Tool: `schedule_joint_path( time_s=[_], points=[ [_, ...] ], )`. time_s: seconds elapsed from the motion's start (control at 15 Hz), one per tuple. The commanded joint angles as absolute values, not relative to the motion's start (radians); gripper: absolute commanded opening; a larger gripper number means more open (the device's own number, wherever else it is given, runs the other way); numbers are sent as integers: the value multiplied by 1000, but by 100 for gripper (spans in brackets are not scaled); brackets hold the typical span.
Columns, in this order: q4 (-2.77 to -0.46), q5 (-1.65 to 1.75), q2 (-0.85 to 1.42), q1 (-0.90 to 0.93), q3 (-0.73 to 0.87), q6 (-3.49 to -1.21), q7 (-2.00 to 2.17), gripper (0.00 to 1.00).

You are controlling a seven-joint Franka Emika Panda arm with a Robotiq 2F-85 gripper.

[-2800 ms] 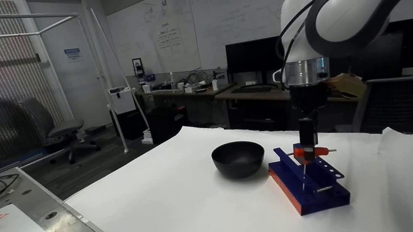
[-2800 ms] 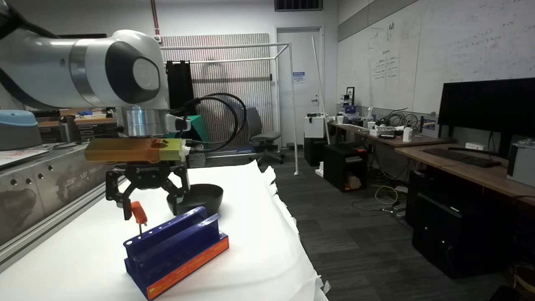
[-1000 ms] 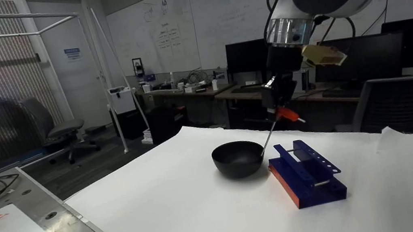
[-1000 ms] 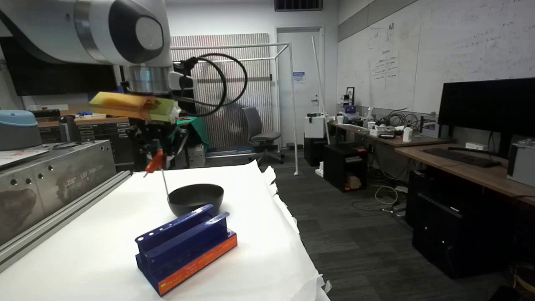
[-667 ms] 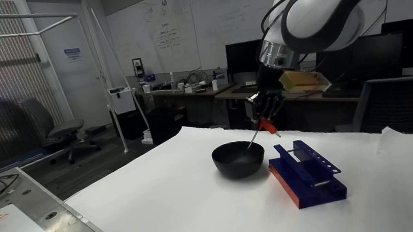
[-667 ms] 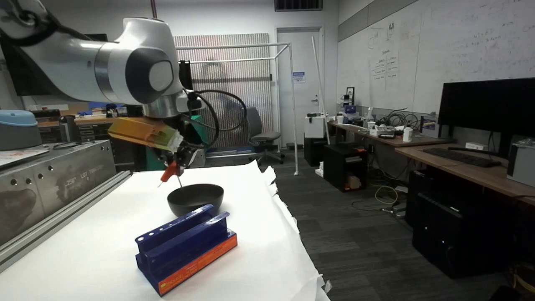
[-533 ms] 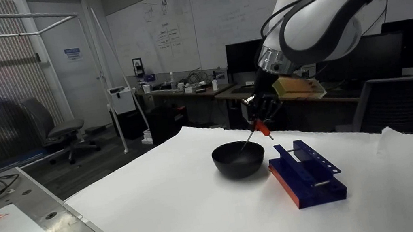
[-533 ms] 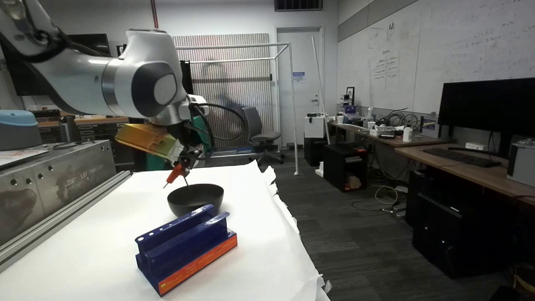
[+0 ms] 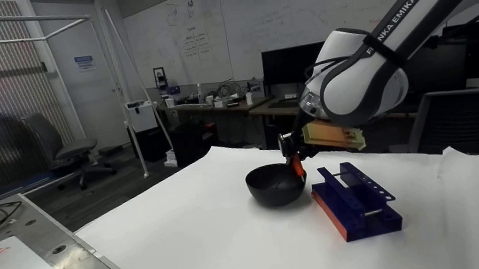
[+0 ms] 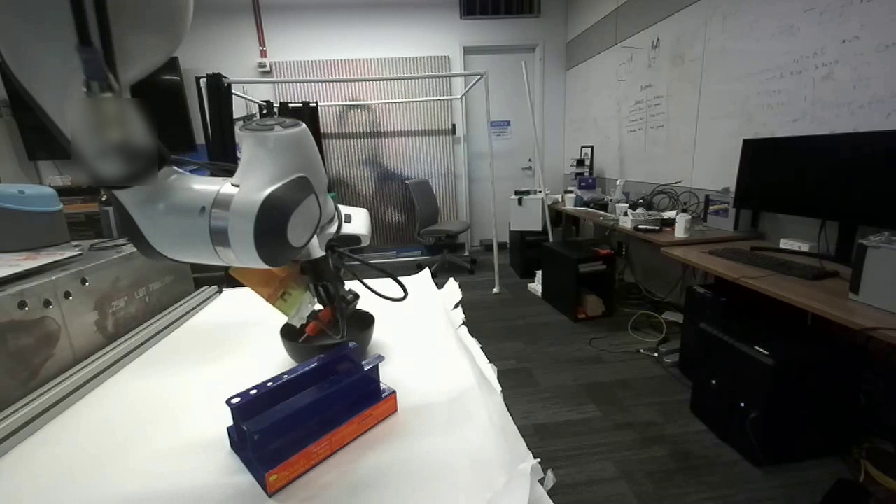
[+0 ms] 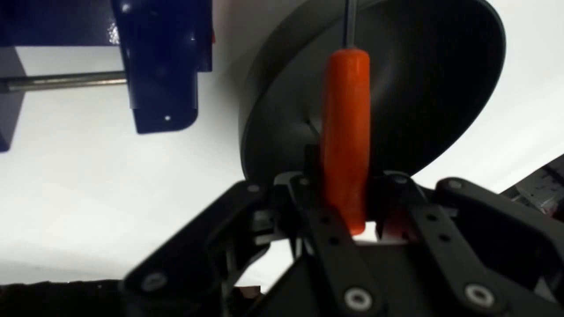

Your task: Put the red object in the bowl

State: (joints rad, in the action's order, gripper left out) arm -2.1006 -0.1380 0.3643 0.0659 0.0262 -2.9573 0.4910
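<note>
Black round bowl [image 9: 275, 199]: on the white paper sheet [image 9: 209, 248].
Long blue rectangular rack [image 9: 372, 229]: on the sheet just beside the bowl, to its right in an exterior view, to its left in the wrist view.
Thin red-orange-handled tool [image 11: 348, 114]: held in the black two-fingered gripper [image 11: 343, 176], over the bowl in the wrist view; whether it touches the bowl cannot be told.
Grey metal slab [image 9: 82, 266]: left of the sheet in both exterior views.
Brown wooden desk [image 10: 826, 297]: right of the sheet, well apart, in an exterior view.
Black rectangular monitor [image 10: 812, 178]: on the desk.
</note>
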Motion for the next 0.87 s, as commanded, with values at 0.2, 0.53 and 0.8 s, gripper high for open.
schedule_joint_path(
  time_s=[0.2, 0.53, 0.8],
  points=[
    [-2056, -212, 392, 99, 28, -2974, 486, 59],
    [-2115, -146, 232, 134, 64, -2839, 537, 99],
    [-2130, -46, 91, 152, 75, -2610, 603, 100]
  ],
)
